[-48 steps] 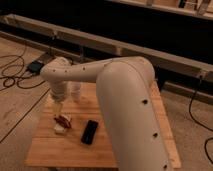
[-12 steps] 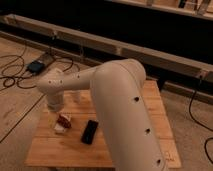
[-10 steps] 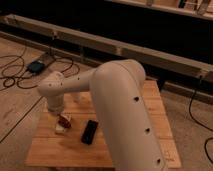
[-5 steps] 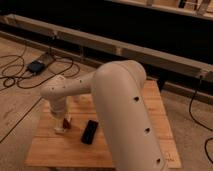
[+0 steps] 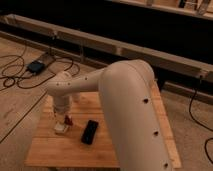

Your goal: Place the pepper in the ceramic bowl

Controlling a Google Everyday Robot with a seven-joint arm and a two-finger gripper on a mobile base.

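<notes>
The small red pepper [image 5: 68, 120] lies on the left part of the wooden table [image 5: 55, 150], touching a pale block [image 5: 61, 128]. My gripper [image 5: 64, 115] hangs from the white wrist directly over the pepper and block, reaching down to them. The dark ceramic bowl is not visible; my large white arm [image 5: 130, 110] covers the middle and right of the table.
A flat black bar [image 5: 90, 132] lies just right of the pepper. Cables [image 5: 15, 75] and a small dark box [image 5: 36, 66] lie on the floor to the left. A long low ledge [image 5: 125, 47] runs behind the table.
The wrist and gripper have come down over the pepper and pale block. The pepper, block and black bar have stayed in place.
</notes>
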